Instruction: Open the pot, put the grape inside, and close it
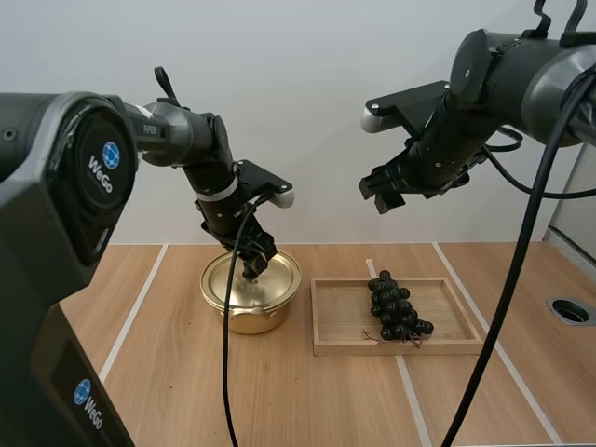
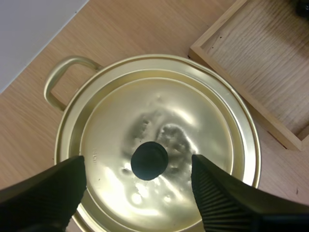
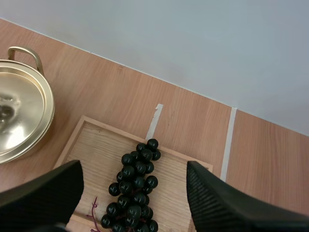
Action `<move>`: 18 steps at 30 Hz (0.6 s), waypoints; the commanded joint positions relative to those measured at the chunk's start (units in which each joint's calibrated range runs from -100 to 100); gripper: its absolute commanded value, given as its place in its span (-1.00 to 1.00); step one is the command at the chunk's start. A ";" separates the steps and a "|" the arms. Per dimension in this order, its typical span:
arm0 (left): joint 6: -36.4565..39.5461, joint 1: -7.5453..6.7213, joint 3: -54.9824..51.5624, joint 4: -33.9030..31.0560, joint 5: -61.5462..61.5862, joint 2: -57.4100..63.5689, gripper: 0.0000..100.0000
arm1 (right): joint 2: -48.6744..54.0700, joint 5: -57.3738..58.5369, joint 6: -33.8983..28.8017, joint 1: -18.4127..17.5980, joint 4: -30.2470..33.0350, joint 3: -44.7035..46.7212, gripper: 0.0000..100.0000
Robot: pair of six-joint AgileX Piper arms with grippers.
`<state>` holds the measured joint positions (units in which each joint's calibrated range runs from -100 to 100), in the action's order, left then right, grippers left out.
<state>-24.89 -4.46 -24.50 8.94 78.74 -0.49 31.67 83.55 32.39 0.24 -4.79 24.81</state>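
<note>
Gold pot (image 1: pixel 250 319) lidded on the surface (image 1: pixel 279 396), beside the wooden tray (image 1: pixel 340 317) holding the grapes (image 1: pixel 395 307).
The shiny, dimpled lid (image 2: pixel 193 121) has a black knob (image 2: pixel 149 160) that sits between the spread fingers of the left tool (image 1: pixel 253 264). The right tool (image 1: pixel 384 194) is released, high over the near-black bunch.

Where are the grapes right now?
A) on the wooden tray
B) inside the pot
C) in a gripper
A: the grapes lie on the tray, and the lid sits on the pot.
</note>
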 commanded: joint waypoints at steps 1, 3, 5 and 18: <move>0.57 -0.21 0.08 1.33 -0.01 -0.87 1.00 | 0.44 -1.00 0.40 -0.03 0.42 0.23 1.00; 0.57 -0.21 0.08 1.33 -0.01 -1.61 1.00 | 0.44 -1.00 0.40 -0.03 0.42 0.23 1.00; 0.57 -0.21 0.08 1.44 -0.07 -2.30 1.00 | 0.44 -1.00 0.40 -0.03 0.42 0.23 1.00; 0.57 -0.21 0.08 1.63 -3.96 -4.56 1.00 | 0.44 -1.65 0.40 -0.03 0.42 0.23 1.00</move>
<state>-24.65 -4.46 -24.50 9.62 75.87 -5.04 31.67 82.83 32.39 0.24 -4.79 24.81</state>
